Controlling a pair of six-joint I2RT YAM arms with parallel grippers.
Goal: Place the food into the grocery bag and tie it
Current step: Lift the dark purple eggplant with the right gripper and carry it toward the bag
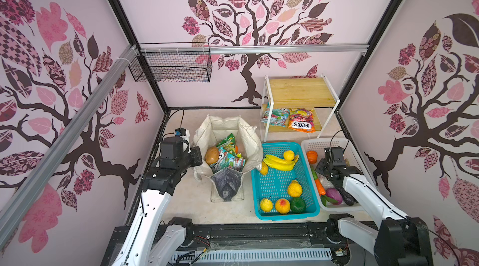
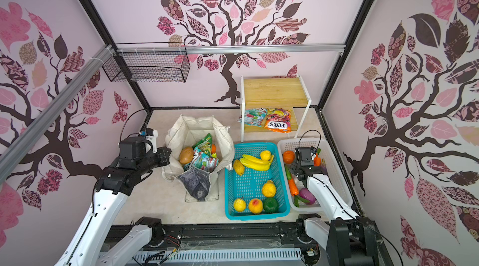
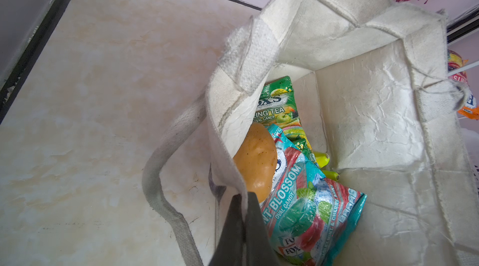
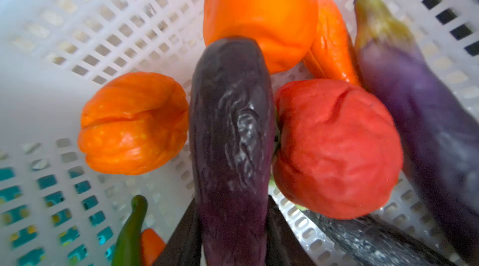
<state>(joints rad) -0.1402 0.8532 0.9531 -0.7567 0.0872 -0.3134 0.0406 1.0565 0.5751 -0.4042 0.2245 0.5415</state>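
The right gripper, the nearer arm's, clamps a dark aubergine lying lengthwise between its jaws in the white basket well right of the grocery bag, whose rim the left gripper pinches tight.

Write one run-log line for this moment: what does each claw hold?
left claw: shut on grocery bag rim | right claw: shut on dark eggplant, inside white basket | tie: not done
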